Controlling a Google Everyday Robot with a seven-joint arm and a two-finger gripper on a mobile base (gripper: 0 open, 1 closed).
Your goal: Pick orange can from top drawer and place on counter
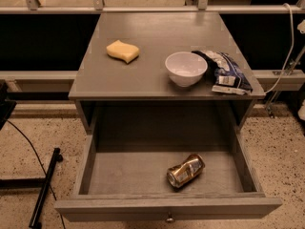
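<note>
The top drawer (95, 173) is pulled fully open, with a small round knob on its front panel. The orange can (185, 170), dented, orange-gold with silver ends, lies on its side in the drawer, right of the middle and near the front. The counter (143, 75) is the flat grey top of the cabinet above the drawer. The gripper and the arm are not in view.
On the counter lie a yellow sponge (123, 51) at the back left, a white bowl (186, 68) right of centre and a crumpled dark snack bag (225, 70) at the right edge. A black stand (44, 187) lies on the speckled floor to the left. A white cable (289, 46) hangs at the right.
</note>
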